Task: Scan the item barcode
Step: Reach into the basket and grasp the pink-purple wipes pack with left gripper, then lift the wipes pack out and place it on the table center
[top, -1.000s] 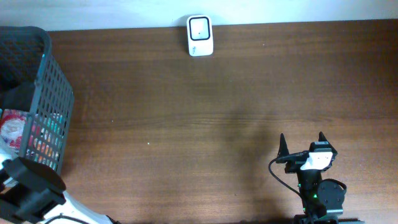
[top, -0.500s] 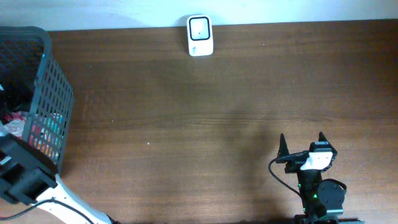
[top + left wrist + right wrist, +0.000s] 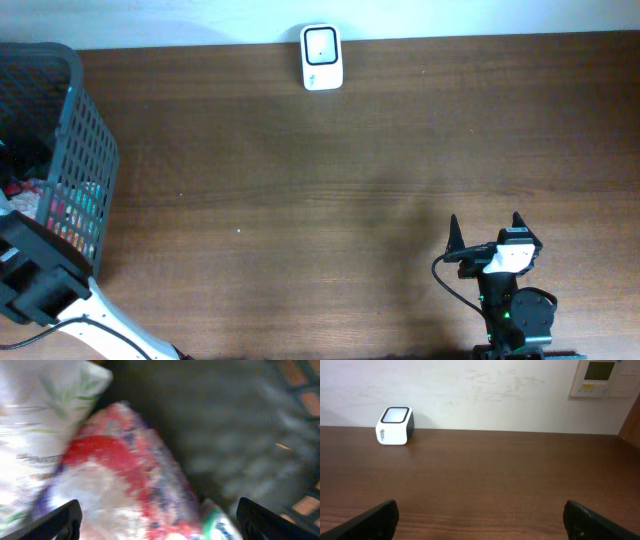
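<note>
The basket (image 3: pixel 92 150), dark grey mesh, stands at the table's (image 3: pixel 300 200) left edge, and part of it runs out of the overhead view. The left arm (image 3: pixel 40 285) reaches up from the near left corner and into it. In the left wrist view the left jaws stand wide apart, one fingertip (image 3: pixel 60 520) at each lower corner, gripping nothing. They hang just over a red and white packet (image 3: pixel 110 490), the item to scan, which lies in the basket. That picture is blurred, so I cannot tell whether the tips touch it. A white packet with green print (image 3: pixel 35 420) lies against its upper left side. The dark floor of the basket opens to the right of the red packet, up to the mesh wall (image 3: pixel 300 390).

The scanner (image 3: pixel 321 57), a small white box with a dark window on top, stands at the table's far edge against the pale wall, well apart from the basket and from both arms. A broad stretch of bare brown wood runs from the basket's right wall to the right arm (image 3: pixel 510 300), which is near the front edge on the right. The right jaws are spread wide and hold nothing, their tips (image 3: pixel 453 225) pointing toward the far edge. From the right wrist view the scanner (image 3: pixel 395 425) is far off on the left, with open table in front of it, and a wall panel (image 3: pixel 602 377) is at the upper right.
</note>
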`<action>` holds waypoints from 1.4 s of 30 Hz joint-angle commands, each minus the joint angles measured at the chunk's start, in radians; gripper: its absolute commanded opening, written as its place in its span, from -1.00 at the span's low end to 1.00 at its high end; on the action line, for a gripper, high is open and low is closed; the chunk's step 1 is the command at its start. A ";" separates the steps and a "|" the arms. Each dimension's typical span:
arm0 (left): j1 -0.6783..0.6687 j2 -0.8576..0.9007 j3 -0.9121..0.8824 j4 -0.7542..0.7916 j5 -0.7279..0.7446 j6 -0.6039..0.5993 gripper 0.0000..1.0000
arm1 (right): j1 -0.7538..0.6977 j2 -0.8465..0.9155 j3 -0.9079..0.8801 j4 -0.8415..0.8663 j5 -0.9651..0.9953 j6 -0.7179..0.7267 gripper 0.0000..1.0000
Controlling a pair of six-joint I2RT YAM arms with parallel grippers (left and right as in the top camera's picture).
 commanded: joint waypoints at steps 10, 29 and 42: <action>-0.011 0.085 -0.005 -0.072 -0.148 0.040 0.55 | 0.005 -0.006 -0.008 -0.003 0.001 0.008 0.98; -0.011 0.100 -0.005 -0.228 -0.084 0.040 -0.41 | 0.005 -0.006 -0.008 -0.003 0.001 0.008 0.97; -0.011 0.129 0.230 -0.336 0.083 0.018 -1.00 | 0.005 -0.006 -0.008 -0.003 0.001 0.008 0.97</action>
